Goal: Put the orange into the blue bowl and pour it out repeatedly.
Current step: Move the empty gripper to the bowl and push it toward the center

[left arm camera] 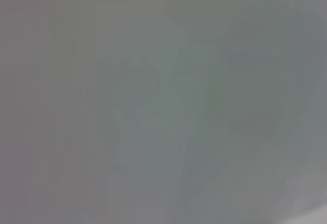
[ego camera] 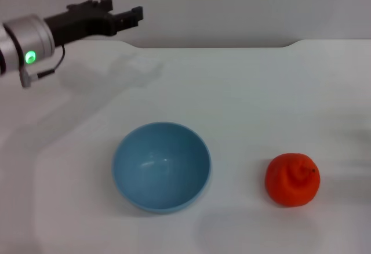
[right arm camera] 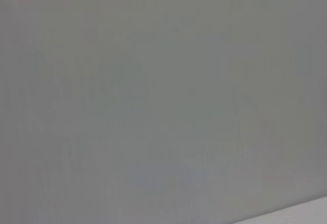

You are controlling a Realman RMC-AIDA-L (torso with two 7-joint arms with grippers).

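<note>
I see the orange [ego camera: 292, 180] sitting on the white table [ego camera: 243, 91] well right of the empty blue bowl [ego camera: 161, 166], nothing grasped, while my left gripper [ego camera: 130, 15] hovers far back (jaws open).

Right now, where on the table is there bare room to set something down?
Bare table lies behind the blue bowl and orange, and between them. The left hand hovers over the far left corner. Nowhere is crowded.

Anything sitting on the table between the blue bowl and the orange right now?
No. In the head view, only bare white table separates the blue bowl from the orange. The two are well apart, not touching.
</note>
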